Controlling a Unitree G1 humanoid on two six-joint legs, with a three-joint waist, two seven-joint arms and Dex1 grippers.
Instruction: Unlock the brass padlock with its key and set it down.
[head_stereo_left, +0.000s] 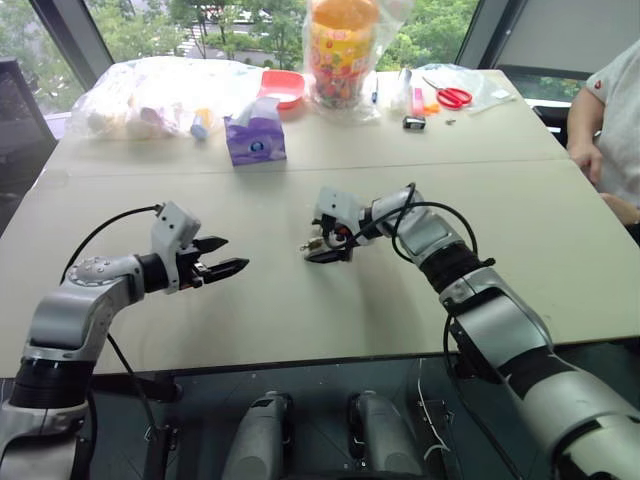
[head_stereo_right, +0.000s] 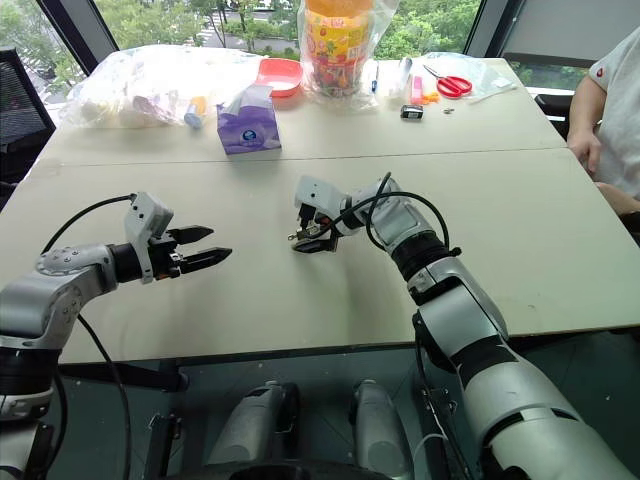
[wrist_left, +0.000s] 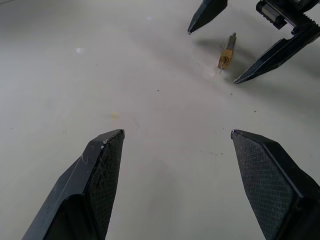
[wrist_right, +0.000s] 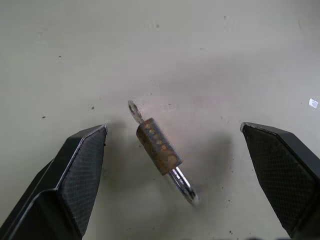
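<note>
My right hand (wrist_right: 172, 150) hovers fingers apart around the brass padlock (wrist_right: 159, 146), key (wrist_right: 134, 110) inserted; closing carelessly could skid it across the table (wrist_right: 225, 60). Left hand (head_stereo_left: 222, 256) spread, empty.

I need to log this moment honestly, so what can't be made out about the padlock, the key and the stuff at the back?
- Brass padlock: whether the shackle is open; too unclear in the right wrist view.
- Key: blade hidden inside the padlock; just the bow shows.
- Head views: right gripper partly hides the padlock.
- Plastic bags: contents blurred behind the film.
</note>
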